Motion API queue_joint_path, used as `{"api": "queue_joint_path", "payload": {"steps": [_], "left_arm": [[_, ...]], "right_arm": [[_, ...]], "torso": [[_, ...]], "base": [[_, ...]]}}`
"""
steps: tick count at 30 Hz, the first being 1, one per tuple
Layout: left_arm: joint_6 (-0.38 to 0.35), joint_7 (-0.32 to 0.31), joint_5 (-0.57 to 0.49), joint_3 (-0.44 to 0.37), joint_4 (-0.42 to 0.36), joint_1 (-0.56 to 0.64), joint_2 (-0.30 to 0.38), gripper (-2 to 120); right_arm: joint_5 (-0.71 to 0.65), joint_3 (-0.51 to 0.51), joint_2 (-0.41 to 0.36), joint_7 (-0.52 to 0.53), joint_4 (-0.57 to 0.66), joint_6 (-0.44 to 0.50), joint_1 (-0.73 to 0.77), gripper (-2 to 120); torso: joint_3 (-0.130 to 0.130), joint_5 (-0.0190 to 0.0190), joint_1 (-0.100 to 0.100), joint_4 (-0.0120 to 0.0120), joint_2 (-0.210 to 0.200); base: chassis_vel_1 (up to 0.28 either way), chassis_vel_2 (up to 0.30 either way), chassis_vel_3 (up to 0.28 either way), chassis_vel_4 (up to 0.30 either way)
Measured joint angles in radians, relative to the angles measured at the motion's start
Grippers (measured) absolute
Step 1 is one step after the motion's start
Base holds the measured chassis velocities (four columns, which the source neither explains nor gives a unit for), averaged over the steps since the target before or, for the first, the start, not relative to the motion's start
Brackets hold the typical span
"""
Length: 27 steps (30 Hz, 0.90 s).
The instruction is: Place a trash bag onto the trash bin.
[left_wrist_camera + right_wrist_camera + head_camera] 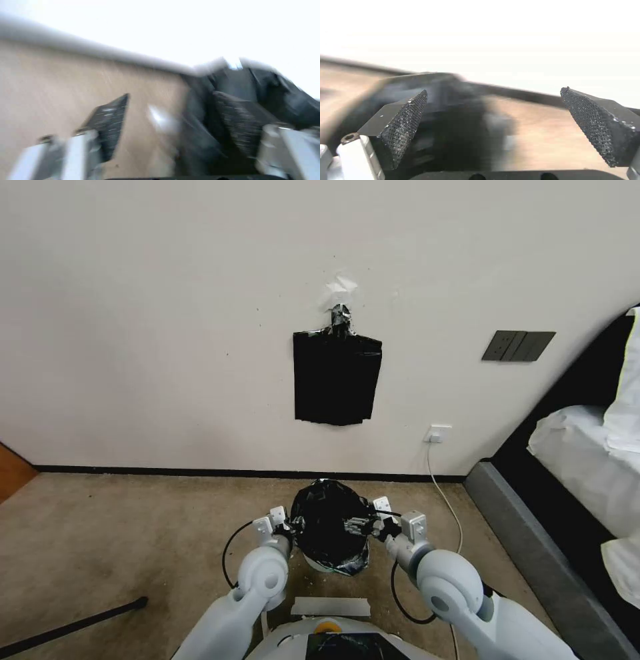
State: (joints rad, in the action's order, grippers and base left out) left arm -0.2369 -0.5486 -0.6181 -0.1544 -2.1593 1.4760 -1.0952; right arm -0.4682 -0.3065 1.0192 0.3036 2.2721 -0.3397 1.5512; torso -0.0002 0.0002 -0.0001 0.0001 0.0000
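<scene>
Standing on the tan carpet (133, 533) close to the foot of the white wall (167, 313), the trash bin (319, 563) is almost wholly covered by the trash bag (330, 523), whose glossy, crinkled black plastic bulges over the top and drapes down the sides, leaving a sliver of the cream-white wall bare near the bottom. The left gripper (293, 527) is at the bag's left flank and the right gripper (363, 527) at its right flank, so the covered bin sits between the two. In the left wrist view the left gripper (170, 107) has its jaws spread wide, with one textured finger (111, 117) over bare carpet and the other lying against the black plastic of the bag (283, 97); nothing is pinched between them. In the right wrist view the right gripper (493, 110) also has its jaws wide apart, one finger (405, 125) in front of the blurred black bag (453, 120) and the other out over the carpet, and the gap between them holds nothing that is gripped. Higher on the wall, beyond both grippers, a flat sheaf of black bags (337, 379) hangs from a taped top, with a dark switch plate (518, 345) to its right and a white socket (437, 433) with a cord (447, 500) lower down. A bed (587, 460) with white bedding runs along the right side.
</scene>
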Motion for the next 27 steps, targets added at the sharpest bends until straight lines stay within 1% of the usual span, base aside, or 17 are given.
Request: {"api": "queue_joint_path", "payload": {"steps": [1,2,4,5,6,7,8,9,11,13,14,16,18,27], "left_arm": [[0.000,0.000,0.000,0.000,0.000,0.000,0.000,80],[0.037,0.045,0.056,-0.026,0.002,0.035,0.003,84],[0.137,0.147,0.208,-0.096,0.015,0.119,-0.007,93],[0.137,0.147,0.208,-0.096,0.015,0.119,-0.007,93],[0.220,0.208,0.322,-0.148,0.025,0.181,-0.033,98],[0.291,0.247,0.389,-0.186,0.026,0.233,-0.065,99],[0.339,0.269,0.426,-0.209,0.025,0.272,-0.090,99],[0.339,0.269,0.426,-0.209,0.025,0.272,-0.090,99],[0.437,0.311,0.494,-0.251,0.025,0.347,-0.146,100],[0.498,0.333,0.534,-0.274,0.025,0.390,-0.182,100],[0.498,0.333,0.534,-0.274,0.025,0.390,-0.182,100],[0.548,0.347,0.568,-0.284,0.028,0.416,-0.206,100],[0.559,0.348,0.575,-0.285,0.030,0.419,-0.211,100],[0.562,0.344,0.576,-0.283,0.032,0.416,-0.213,100]], "right_arm": [[0.000,0.000,0.000,0.000,0.000,0.000,0.000,100],[0.017,-0.030,0.011,-0.008,-0.014,0.032,0.021,100],[0.092,-0.117,0.050,-0.037,-0.059,0.132,0.069,100],[0.092,-0.117,0.050,-0.037,-0.059,0.132,0.069,100],[0.151,-0.175,0.101,-0.066,-0.077,0.215,0.104,100],[0.183,-0.200,0.143,-0.091,-0.080,0.271,0.140,100],[0.208,-0.208,0.169,-0.108,-0.081,0.308,0.166,100],[0.208,-0.208,0.169,-0.108,-0.081,0.308,0.166,100],[0.293,-0.216,0.235,-0.142,-0.087,0.400,0.228,100],[0.355,-0.216,0.285,-0.158,-0.089,0.462,0.269,100],[0.355,-0.216,0.285,-0.158,-0.089,0.462,0.269,100],[0.398,-0.213,0.330,-0.172,-0.089,0.517,0.297,100],[0.404,-0.213,0.338,-0.175,-0.089,0.525,0.302,100],[0.405,-0.208,0.340,-0.176,-0.086,0.528,0.301,100]], "torso": [[0.000,0.0000,0.000,0.0000,0.000],[0.000,-0.0006,0.000,-0.0001,0.000],[0.000,-0.0002,0.000,-0.0001,0.000],[0.000,-0.0002,0.000,-0.0001,0.000],[0.000,-0.0003,0.000,0.0000,0.000],[0.000,-0.0003,0.000,-0.0003,0.000],[0.000,-0.0002,0.000,-0.0001,0.000],[0.000,-0.0002,0.000,-0.0001,0.000],[0.000,-0.0002,0.000,0.0000,0.000],[0.000,-0.0003,0.000,-0.0001,0.000],[0.000,-0.0003,0.000,-0.0001,0.000],[0.000,-0.0002,0.000,-0.0003,0.000],[0.000,-0.0004,0.000,-0.0002,0.000],[0.000,-0.0002,0.000,-0.0001,0.000]], "base": [[0.000,0.000,0.000,0.000],[0.000,0.000,0.000,0.000],[0.000,0.000,0.000,0.000],[0.000,0.000,0.000,0.000],[0.000,0.000,0.000,0.000],[0.000,0.000,0.000,0.000],[0.000,0.000,0.000,0.000],[0.000,0.000,0.000,0.000],[0.000,0.000,0.000,0.000],[0.000,0.000,0.000,0.000],[0.000,0.000,0.000,0.000],[0.000,0.000,0.000,0.000],[0.000,0.000,0.000,0.000],[0.000,0.000,0.000,0.000]]}}
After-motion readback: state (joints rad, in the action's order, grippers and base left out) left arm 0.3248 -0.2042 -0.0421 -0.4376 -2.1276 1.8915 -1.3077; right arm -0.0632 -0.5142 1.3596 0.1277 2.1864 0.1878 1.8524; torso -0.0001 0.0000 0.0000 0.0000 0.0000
